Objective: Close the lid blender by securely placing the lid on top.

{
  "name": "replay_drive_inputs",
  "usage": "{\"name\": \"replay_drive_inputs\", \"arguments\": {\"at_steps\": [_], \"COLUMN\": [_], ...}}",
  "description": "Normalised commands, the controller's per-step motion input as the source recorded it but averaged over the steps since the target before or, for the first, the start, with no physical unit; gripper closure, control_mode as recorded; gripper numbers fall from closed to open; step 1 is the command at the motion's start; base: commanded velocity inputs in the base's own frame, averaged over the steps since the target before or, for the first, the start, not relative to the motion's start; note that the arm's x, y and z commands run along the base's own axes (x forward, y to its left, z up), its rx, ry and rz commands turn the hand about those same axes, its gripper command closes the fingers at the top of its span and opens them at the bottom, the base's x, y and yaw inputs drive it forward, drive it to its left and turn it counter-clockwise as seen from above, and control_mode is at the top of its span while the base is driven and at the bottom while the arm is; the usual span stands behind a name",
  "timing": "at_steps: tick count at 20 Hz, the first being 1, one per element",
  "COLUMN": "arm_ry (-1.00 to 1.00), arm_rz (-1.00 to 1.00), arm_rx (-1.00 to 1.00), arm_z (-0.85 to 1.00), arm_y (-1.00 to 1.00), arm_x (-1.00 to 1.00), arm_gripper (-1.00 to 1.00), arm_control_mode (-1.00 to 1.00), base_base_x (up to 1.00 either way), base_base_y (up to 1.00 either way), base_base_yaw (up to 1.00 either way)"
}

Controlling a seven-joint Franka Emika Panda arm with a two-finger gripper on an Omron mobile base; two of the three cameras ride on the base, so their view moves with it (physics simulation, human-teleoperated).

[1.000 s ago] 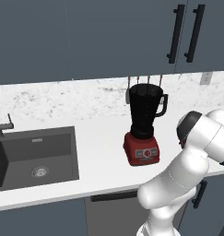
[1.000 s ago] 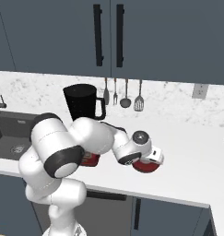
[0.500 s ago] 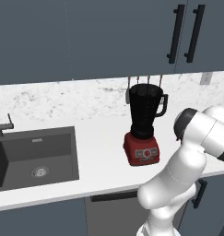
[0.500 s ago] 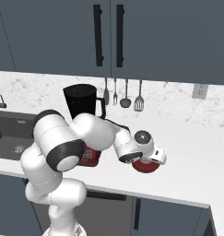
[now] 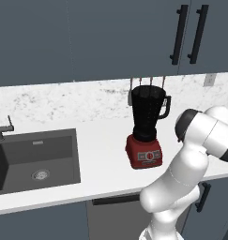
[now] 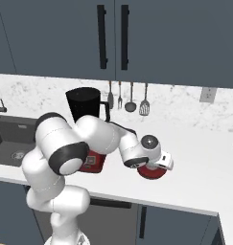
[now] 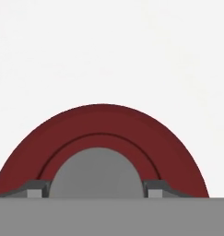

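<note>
Arm reaching from the lower left of the right base view, upper link sweeping rightward across the middle of the frame, wrist bent down over the white counter (image 6: 204, 162) right of centre. Gripper (image 6: 154, 168) pointing straight down, set low over the lid (image 6: 151, 172), a red disc lying flat on the counter just below the wrist.

In the hand view, lid (image 7: 102, 147) filling the lower centre, red ring around a pale grey cap, its lower half cut off at the bottom edge. Fingertips (image 7: 36, 190) standing at either side of the grey cap, spread about as wide as the cap. Touching or just clear of it: cannot tell, so grip unclear.

Blender (image 5: 146, 129) upright at centre of the left base view, dark jar open at the top, red base in front. In the right base view, blender (image 6: 87, 112) half hidden behind the arm, well left of the lid. Gripper hidden behind the elbow at the right edge of the left base view.
</note>
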Motion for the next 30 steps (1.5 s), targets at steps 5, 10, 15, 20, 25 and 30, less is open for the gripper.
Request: {"name": "replay_drive_inputs", "arguments": {"at_steps": [5, 10, 15, 20, 25, 30], "arm_ry": [0.00, -0.01, -0.03, -0.03, -0.01, 0.00], "arm_rz": [0.03, 0.07, 0.10, 0.09, 0.09, 0.06], "arm_rx": [0.00, 0.00, 0.00, 0.00, 0.00, 0.00], "arm_z": [0.00, 0.21, 0.57, 0.70, 0.82, 0.86], "arm_y": [0.06, 0.26, 0.13, 0.02, 0.00, 0.00], "arm_x": [-0.06, -0.25, -0.25, -0.20, -0.18, -0.26], "arm_gripper": [1.00, 1.00, 1.00, 1.00, 1.00, 1.00], "arm_control_mode": [-1.00, -1.00, -1.00, -1.00, -1.00, -1.00], "base_base_x": [0.00, 0.00, 0.00, 0.00, 0.00, 0.00], "base_base_y": [0.00, 0.00, 0.00, 0.00, 0.00, 0.00], "base_base_yaw": [0.00, 0.00, 0.00, 0.00, 0.00, 0.00]}}
